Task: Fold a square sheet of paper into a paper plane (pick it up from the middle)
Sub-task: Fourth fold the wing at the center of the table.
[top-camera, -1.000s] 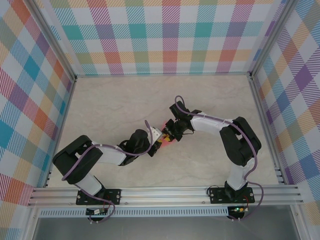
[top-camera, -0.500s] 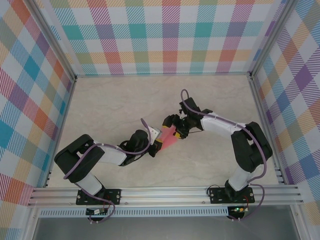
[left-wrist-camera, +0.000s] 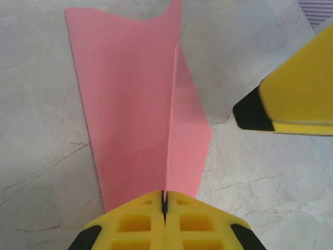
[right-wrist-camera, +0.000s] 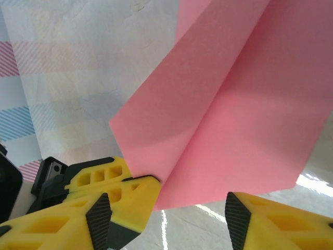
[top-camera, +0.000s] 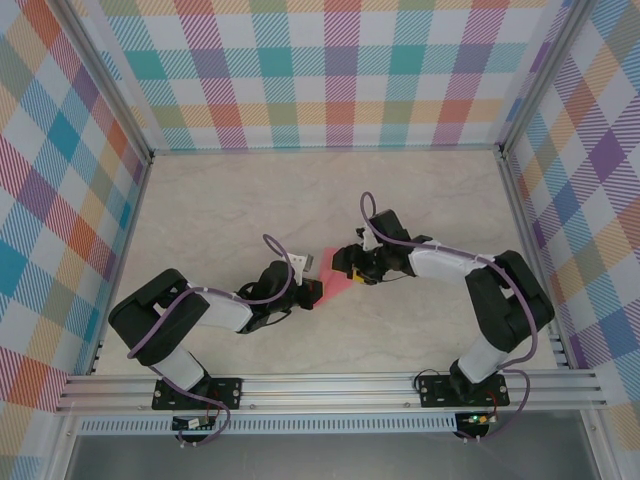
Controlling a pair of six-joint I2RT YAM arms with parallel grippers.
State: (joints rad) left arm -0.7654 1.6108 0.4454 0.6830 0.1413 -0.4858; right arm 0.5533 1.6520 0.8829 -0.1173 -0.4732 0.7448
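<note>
Overhead, the pink paper (top-camera: pixel 336 272) lies mid-table, with the left gripper (top-camera: pixel 313 291) at its 7 o'clock and the right gripper (top-camera: pixel 350 266) at 2. Left wrist: jaws pinched together on the paper's centre ridge at 6 o'clock. Right wrist: fingers spread apart, paper just beyond them toward 1 o'clock.

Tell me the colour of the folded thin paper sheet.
Plain salmon-pink paper, clearest in left wrist view.

The paper plane (top-camera: pixel 336 278) sits between left jaws and right jaws.
</note>
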